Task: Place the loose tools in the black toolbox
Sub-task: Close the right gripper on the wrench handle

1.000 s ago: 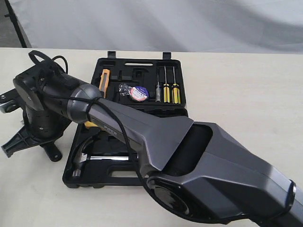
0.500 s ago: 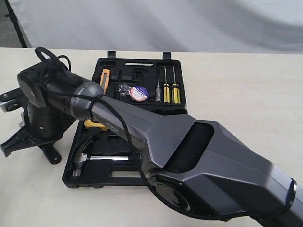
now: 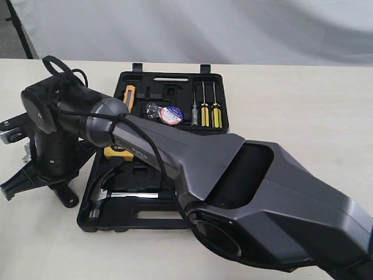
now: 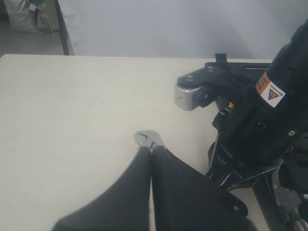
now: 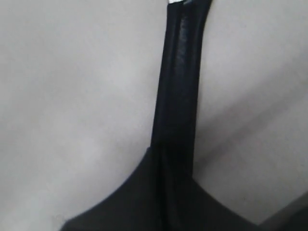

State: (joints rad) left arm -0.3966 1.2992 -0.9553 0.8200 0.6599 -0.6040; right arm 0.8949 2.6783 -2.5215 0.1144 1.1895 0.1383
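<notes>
The black toolbox [image 3: 175,76] lies open on the table, with the claw hammer [image 3: 129,195] in its near half and the tape roll [image 3: 172,115] in its far half. My left gripper [image 4: 151,147] is shut on nothing, and the adjustable wrench's silver head shows past the fingertips. My right gripper [image 5: 171,150] is shut on nothing, just over a black handle [image 5: 177,86] with a silver end, seemingly the same wrench. The right arm's wrist [image 3: 53,116] reaches across to the left of the toolbox. The wrench is partly hidden in the exterior view.
A yellow tape measure [image 3: 114,153], a yellow knife [image 3: 129,98] and screwdrivers [image 3: 210,114] sit in the toolbox. The right forearm [image 3: 233,175] covers much of the near half. The right arm's black housing [image 4: 262,130] stands close beside my left gripper. A grey backdrop rises behind the table.
The right arm's wrist has shifted a little right, and its forearm has swung right. The tools in the toolbox have not moved.
</notes>
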